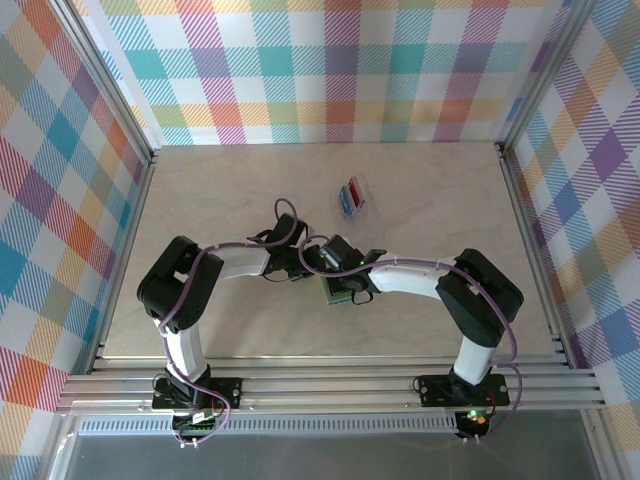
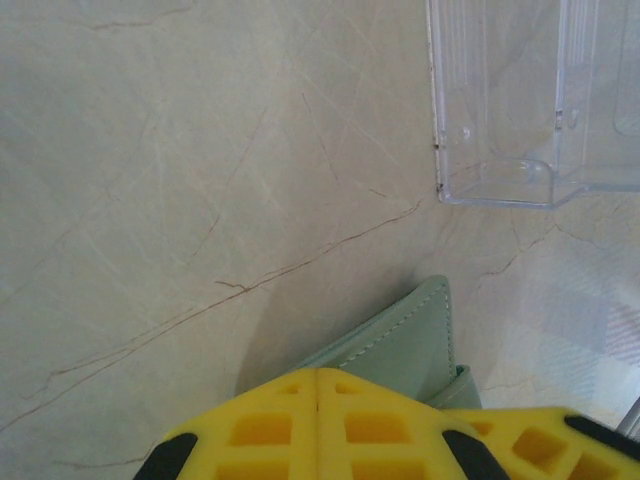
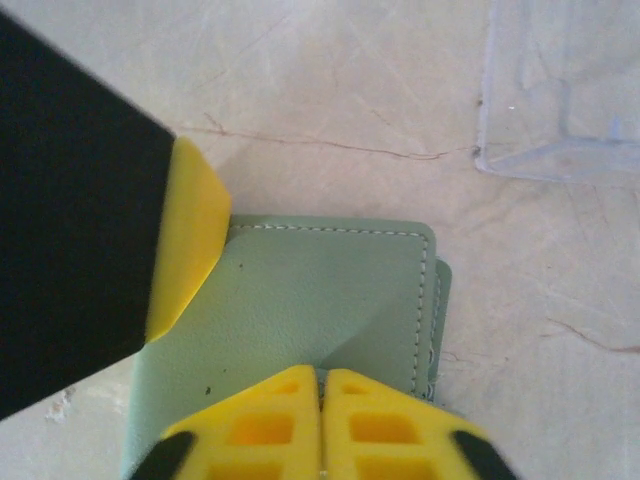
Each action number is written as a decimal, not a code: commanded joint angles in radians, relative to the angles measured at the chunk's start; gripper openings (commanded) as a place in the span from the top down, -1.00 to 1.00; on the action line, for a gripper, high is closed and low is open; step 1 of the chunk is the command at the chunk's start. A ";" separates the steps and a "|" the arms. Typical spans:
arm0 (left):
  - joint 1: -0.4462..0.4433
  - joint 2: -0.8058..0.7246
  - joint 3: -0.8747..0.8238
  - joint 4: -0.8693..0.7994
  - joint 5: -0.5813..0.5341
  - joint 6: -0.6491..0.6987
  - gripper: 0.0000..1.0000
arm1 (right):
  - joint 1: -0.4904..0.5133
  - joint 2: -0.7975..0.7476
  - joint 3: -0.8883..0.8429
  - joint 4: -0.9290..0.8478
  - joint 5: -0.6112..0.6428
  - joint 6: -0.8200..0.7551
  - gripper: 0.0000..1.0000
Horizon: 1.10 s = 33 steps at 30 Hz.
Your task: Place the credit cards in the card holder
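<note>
Judging progress, barely begun: small flat grey-green soft bifold wallet (image 3: 300, 300) lies folded shut | thin red and blue plastic cards (image 1: 351, 192) sit in clear plastic tray (image 2: 500, 150) just beyond wallet, none loaded | right gripper (image 3: 322, 372) fully closed, empty, tips on wallet's face | left gripper (image 2: 318, 372) closed, holding wallet's edge

My fingers (image 3: 250, 430) are matt yellow moulded plastic. The card holder (image 3: 300, 300) looks like soft, fine-grained matt leather with pale stitching. The table (image 3: 350, 80) is smooth, marble-veined. At one o'clock, the tray (image 3: 560, 160) is clear glossy plastic.
</note>
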 commanded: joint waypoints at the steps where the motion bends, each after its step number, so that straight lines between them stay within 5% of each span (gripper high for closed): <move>1: 0.006 0.021 -0.027 -0.044 -0.035 0.032 0.95 | -0.001 -0.011 -0.051 -0.032 -0.007 0.017 1.00; 17: 0.000 -0.016 -0.100 -0.027 -0.083 0.055 0.98 | -0.101 -0.205 -0.183 -0.060 0.005 0.157 0.99; 25: -0.022 -0.017 -0.086 -0.029 -0.075 0.075 0.98 | -0.113 -0.197 -0.236 -0.025 0.118 0.238 0.52; 33: -0.025 -0.013 -0.088 -0.025 -0.074 0.075 0.98 | -0.004 -0.327 -0.151 -0.180 0.266 0.201 0.21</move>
